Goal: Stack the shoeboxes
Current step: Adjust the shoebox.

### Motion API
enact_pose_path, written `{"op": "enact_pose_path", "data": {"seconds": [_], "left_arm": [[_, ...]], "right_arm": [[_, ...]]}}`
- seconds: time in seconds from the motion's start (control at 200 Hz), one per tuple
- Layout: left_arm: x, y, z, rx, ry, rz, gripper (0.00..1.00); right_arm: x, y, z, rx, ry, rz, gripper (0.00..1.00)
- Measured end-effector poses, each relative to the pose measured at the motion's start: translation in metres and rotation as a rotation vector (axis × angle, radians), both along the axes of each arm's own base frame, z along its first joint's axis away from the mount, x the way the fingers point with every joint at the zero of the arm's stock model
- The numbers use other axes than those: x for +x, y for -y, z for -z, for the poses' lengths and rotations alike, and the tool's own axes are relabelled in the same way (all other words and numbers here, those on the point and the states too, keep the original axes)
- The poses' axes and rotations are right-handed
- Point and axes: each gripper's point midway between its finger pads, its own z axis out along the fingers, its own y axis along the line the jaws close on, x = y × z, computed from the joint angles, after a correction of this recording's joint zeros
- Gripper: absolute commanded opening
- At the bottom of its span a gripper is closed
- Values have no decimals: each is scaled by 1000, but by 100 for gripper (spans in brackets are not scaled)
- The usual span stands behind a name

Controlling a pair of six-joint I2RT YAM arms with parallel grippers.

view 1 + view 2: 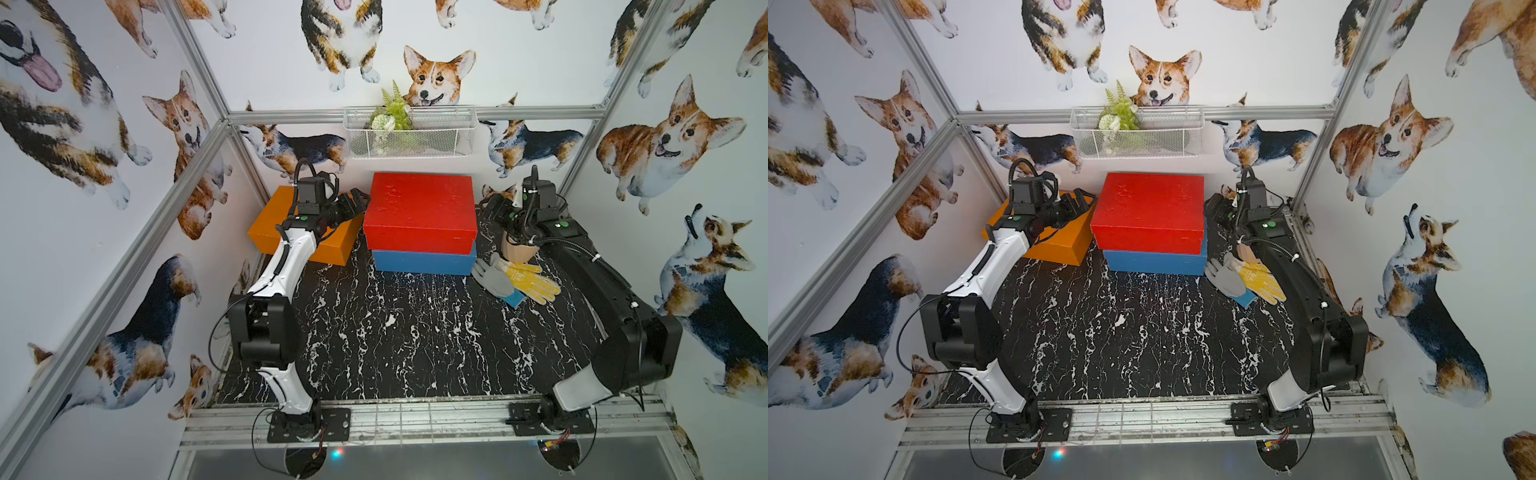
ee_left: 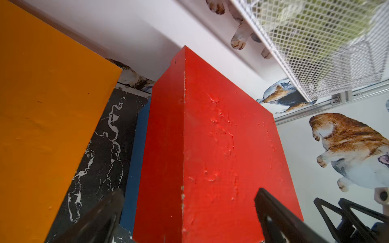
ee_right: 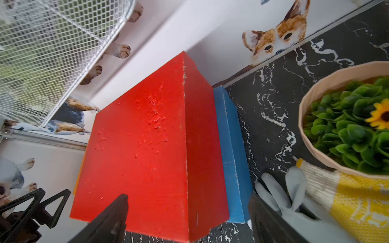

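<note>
As left end effector and right end effector gape, red shoebox tops blue shoebox offset.

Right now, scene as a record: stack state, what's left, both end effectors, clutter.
stack: red shoebox on blue shoebox, not quite flush
unstacked: orange shoebox, on the tabletop left of the stack
left end effector: open, at red shoebox's left end, empty
right end effector: open, at its right end, empty
clutter: flower pot, gloves, right of stack

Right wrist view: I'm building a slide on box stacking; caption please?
Open right gripper faces the red shoebox resting on the blue shoebox, flower pot alongside.
</note>
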Motion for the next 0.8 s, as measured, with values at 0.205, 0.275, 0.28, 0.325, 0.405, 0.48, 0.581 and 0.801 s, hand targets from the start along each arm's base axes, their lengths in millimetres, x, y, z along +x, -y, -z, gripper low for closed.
{"op": "enact_pose_path", "data": {"seconds": [0.205, 0.275, 0.28, 0.325, 0.405, 0.48, 0.581, 0.801], "left_arm": [[27, 24, 17, -5, -36, 48, 100], [27, 34, 23, -4, -53, 66, 100], [27, 35, 23, -4, -54, 68, 100], [24, 43, 26, -4, -59, 86, 100], [20, 55, 29, -1, -68, 107, 100], [19, 64, 33, 0, -76, 123, 100], [17, 67, 42, 2, -95, 128, 100], [15, 66, 48, 2, -111, 123, 100]], "right_arm": [[31, -15, 21, -3, -52, -44, 87], [36, -18, 30, -4, -75, -56, 87], [36, -18, 30, -4, -75, -56, 87], [37, -20, 35, -3, -87, -64, 87], [37, -21, 42, -5, -105, -70, 87], [38, -21, 46, -7, -115, -72, 87], [37, -22, 51, -5, -126, -76, 87], [34, -21, 61, -1, -148, -83, 86]]}}
